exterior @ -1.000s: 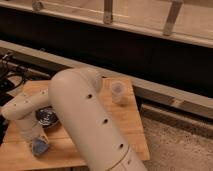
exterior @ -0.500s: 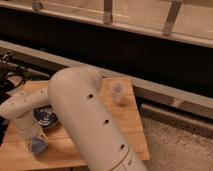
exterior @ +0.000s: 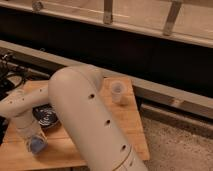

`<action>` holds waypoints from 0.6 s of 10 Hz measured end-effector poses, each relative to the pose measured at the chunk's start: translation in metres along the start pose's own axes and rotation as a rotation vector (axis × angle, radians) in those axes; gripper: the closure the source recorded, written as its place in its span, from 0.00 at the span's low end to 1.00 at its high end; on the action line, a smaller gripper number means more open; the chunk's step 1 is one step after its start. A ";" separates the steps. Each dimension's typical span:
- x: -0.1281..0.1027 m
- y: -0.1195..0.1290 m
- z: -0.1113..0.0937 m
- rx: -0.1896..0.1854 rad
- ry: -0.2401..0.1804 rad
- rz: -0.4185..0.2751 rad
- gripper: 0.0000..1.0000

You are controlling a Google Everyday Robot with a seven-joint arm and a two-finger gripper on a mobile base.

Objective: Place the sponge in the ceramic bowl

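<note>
Smooth, rounded beige arm (exterior: 85, 115) with small dark holes filled the middle. The gripper (exterior: 35, 148) hung low over the front-left of the grainy wooden board (exterior: 126, 125), its pale fingers pinching the sponge (exterior: 36, 145), a small soft light-blue pad. The ceramic bowl (exterior: 48, 118), round, glossy black with pale swirls, sat just behind the gripper, partly hidden by the wrist. A small translucent plastic cup (exterior: 117, 92) stood well apart at the back right. Compared with half a second before, gripper and sponge had barely shifted; bowl and cup were unmoved.
</note>
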 end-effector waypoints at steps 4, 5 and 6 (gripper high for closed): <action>-0.007 -0.024 -0.050 0.019 -0.050 0.009 0.99; -0.007 -0.033 -0.066 0.029 -0.067 0.022 0.99; -0.006 -0.038 -0.088 0.039 -0.095 0.032 0.99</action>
